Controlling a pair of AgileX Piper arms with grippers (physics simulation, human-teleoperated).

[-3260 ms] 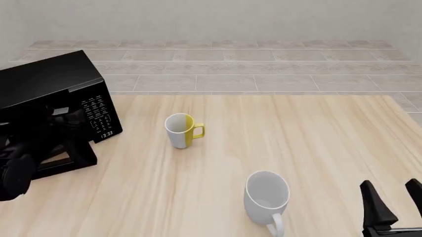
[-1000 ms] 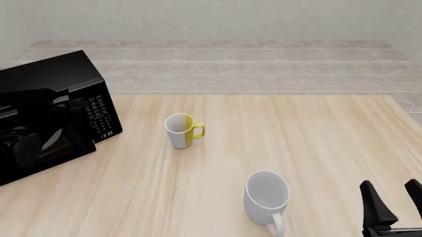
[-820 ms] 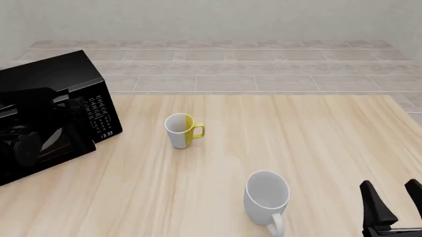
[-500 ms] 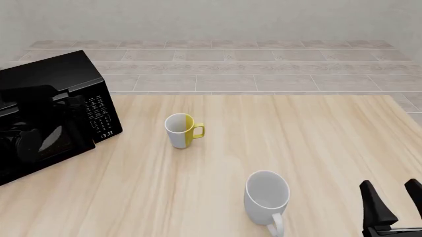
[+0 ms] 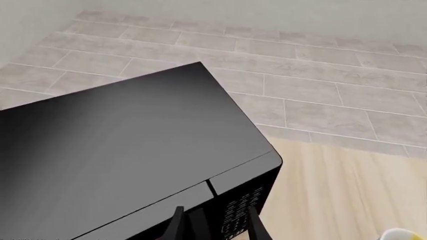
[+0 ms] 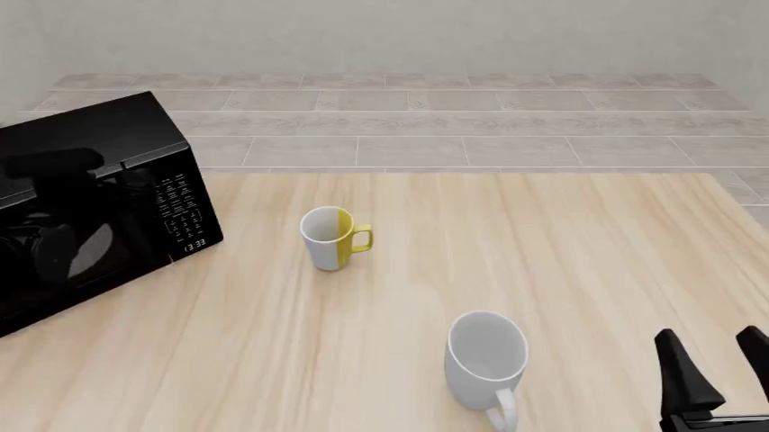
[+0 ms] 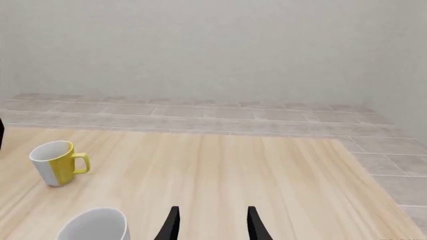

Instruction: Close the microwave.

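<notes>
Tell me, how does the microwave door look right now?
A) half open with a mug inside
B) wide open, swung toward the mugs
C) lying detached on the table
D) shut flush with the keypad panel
D: in the front view the microwave has its dark windowed door in line with the keypad panel, with no gap or open cavity showing.

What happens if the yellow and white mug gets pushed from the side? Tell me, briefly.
The upright yellow and white ceramic-looking mug is taller than it is wide, so a high push would probably tip it. A low push should slide it across the smooth pale wooden table. Its side handle might make it turn.
</notes>
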